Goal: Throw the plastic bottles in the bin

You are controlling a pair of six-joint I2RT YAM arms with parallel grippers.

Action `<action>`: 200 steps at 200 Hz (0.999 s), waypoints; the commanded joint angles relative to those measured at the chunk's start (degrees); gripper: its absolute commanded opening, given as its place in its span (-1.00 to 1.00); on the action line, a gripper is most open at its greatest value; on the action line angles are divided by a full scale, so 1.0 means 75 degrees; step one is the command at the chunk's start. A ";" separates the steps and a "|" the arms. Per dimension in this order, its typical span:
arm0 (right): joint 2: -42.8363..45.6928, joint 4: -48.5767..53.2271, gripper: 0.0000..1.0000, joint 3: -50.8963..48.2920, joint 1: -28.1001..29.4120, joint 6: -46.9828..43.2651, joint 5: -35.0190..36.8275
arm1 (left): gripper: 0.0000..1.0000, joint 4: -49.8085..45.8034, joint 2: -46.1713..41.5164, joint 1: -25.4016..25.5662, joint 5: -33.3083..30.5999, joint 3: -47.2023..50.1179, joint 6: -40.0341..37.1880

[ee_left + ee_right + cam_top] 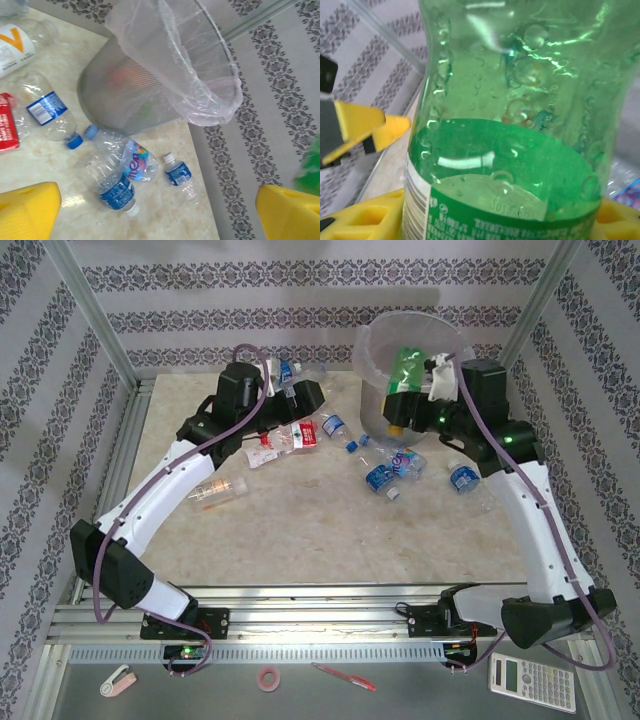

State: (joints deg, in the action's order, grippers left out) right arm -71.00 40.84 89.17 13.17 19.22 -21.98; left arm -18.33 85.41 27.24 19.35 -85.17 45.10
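Closest of all, a translucent green plastic bottle (520, 125) crowds the right wrist view. Both its ends are cut off, so cap and base cannot be made out there; its green label band sits low in the frame. Yellow fingers (360, 220) of the right gripper (408, 390) clamp it from either side. From above, its long axis runs roughly near-to-far, raised at the mouth of the round translucent grey bin (372, 355) lined with a clear bag. Whether it hangs over the opening or just short of the rim is unclear. That bin stands at the far edge, right of centre, close to the wall. Over by the bin, the left gripper (160, 215) gapes wide and empty above loose clear plastic bottles (117, 182) lying on their sides, pointing various ways. Nearer the arms, the pale marbled table (330, 540) is bare.
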 commanded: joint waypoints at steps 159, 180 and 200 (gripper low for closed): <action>0.1620 -0.5415 -0.75 -0.0065 -0.0283 -0.1865 0.2820 | 1.00 -0.0432 -0.0701 -0.0082 -0.0901 0.1118 -0.0024; 0.1673 -0.5761 -0.75 -0.0129 -0.0298 -0.1990 0.2867 | 1.00 -0.0405 -0.0748 -0.0082 -0.0950 0.1211 0.0014; 0.1668 -0.5953 -0.76 -0.0170 -0.0291 -0.2131 0.2902 | 1.00 -0.0405 -0.0767 -0.0081 -0.0984 0.1270 0.0046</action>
State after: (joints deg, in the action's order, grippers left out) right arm -59.11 2.59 88.53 11.35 5.61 -1.69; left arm -21.30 81.73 27.24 13.17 -76.31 44.62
